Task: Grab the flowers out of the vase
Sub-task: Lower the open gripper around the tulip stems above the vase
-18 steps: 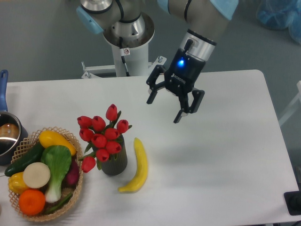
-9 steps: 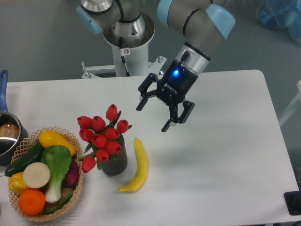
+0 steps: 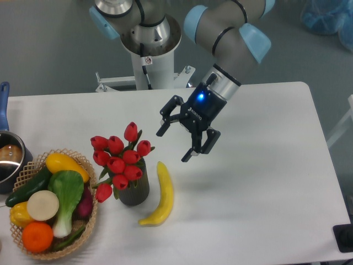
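The flowers (image 3: 119,157), a bunch of red tulip buds with green leaves, stand in the vase (image 3: 134,191), a short dark ribbed cylinder left of the table's middle. My gripper (image 3: 172,144) hangs above the table to the right of the buds, a little higher than them and apart from them. Its two black fingers are spread wide and hold nothing.
A yellow banana (image 3: 160,194) lies just right of the vase. A wicker basket (image 3: 89,221) of vegetables sits at the lower left, with a metal pot (image 3: 7,160) with a blue handle behind it. The robot base (image 3: 149,44) stands beyond the table's far edge.
The gripper has travelled left and slightly down toward the flowers, staying open. Flowers, vase and banana have not moved.
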Controlling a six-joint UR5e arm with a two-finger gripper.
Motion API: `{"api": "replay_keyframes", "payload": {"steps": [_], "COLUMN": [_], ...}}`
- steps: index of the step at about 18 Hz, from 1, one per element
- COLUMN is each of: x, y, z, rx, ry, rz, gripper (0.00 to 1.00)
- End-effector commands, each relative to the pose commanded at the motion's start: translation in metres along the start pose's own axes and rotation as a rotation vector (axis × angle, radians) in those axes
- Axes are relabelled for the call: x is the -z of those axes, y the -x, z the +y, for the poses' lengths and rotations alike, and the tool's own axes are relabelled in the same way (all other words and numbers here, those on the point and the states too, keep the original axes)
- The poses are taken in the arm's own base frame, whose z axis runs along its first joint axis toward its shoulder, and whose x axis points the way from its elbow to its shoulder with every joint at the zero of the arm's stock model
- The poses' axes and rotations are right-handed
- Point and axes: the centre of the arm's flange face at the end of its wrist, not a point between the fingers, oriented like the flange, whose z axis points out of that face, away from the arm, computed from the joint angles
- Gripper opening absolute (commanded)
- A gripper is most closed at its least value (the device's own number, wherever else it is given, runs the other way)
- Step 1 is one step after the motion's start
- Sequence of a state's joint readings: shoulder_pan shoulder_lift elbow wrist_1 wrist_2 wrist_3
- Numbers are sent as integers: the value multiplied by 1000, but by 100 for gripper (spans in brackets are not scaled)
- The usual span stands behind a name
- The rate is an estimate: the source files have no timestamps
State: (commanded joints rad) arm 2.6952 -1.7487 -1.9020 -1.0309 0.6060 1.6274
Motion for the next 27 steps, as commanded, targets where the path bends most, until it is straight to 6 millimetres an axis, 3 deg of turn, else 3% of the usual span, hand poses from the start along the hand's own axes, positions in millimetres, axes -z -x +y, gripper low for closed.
{"api": "replay_keyframes", "payload": {"steps": [5, 16, 20, 27], "x": [-13, -34, -57, -65], "y": [-9, -15, -20, -22], "z": [8, 5, 0, -3], "rx": [62, 83, 80, 74], "ry": [-171, -205, -205, -205], "rz": [10, 52, 98, 111], "gripper": [100, 100, 100, 100]}}
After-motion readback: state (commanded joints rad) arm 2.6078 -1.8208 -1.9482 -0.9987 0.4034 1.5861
